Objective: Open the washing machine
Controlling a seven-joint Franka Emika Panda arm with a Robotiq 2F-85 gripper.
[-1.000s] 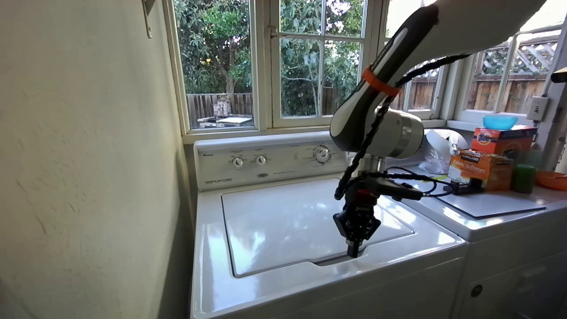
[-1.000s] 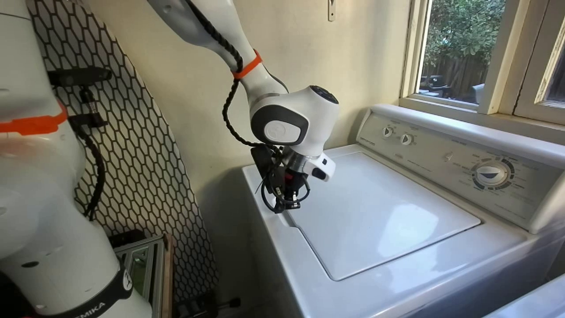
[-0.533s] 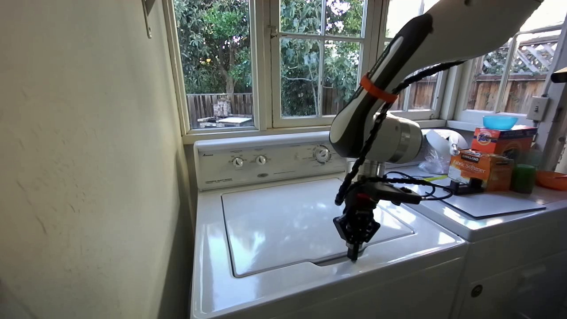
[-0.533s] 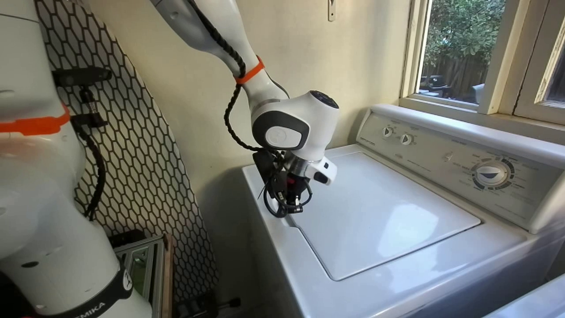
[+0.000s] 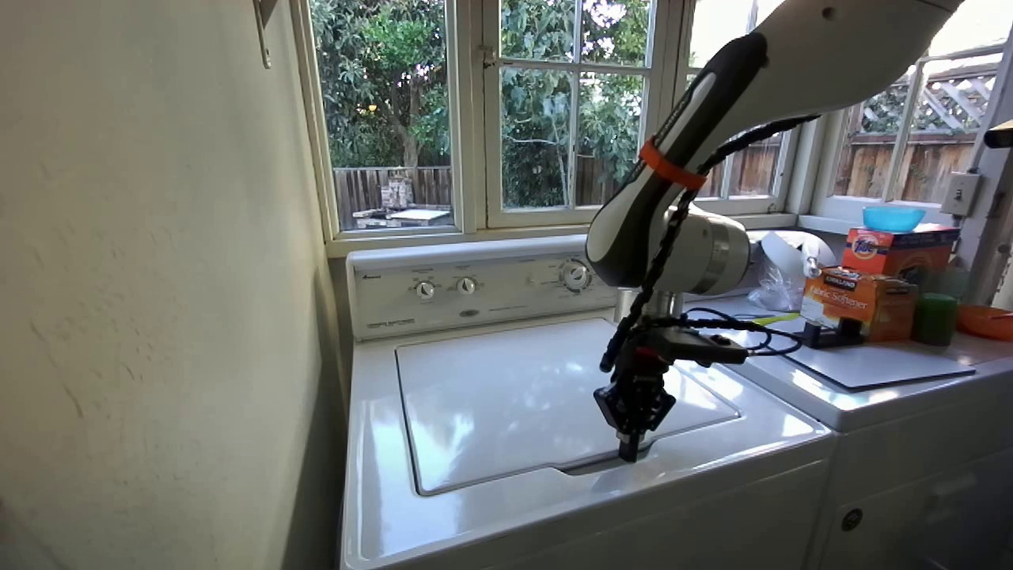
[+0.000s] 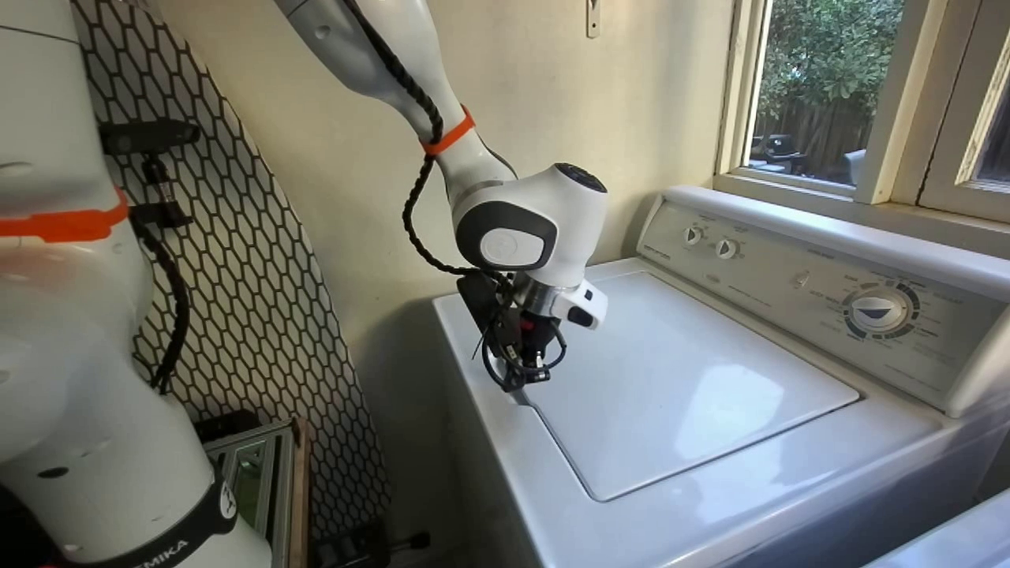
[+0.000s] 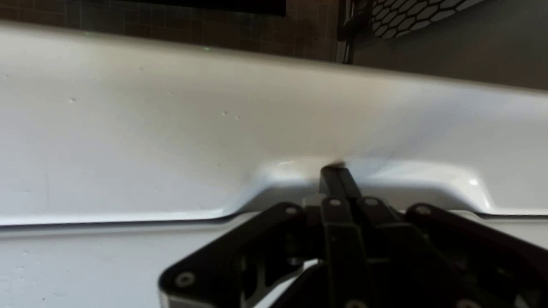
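Over the front notch [image 7: 278,194], your gripper [image 7: 341,176] points down with its fingertips [image 7: 329,180] together and nothing between them. The washing machine [image 5: 546,507] surrounds that notch, and its lid [image 6: 678,379] lies closed just behind it. Getting a hold beneath the lid looks like your step now. Your tips seem nearer the notch's outer wall [image 7: 295,169] than the lid; whether they touch the wall, you can't tell from these views. Sink them deeper without scraping that wall, then slide under the lid's edge at the notch before lifting it up and back, smoothly.
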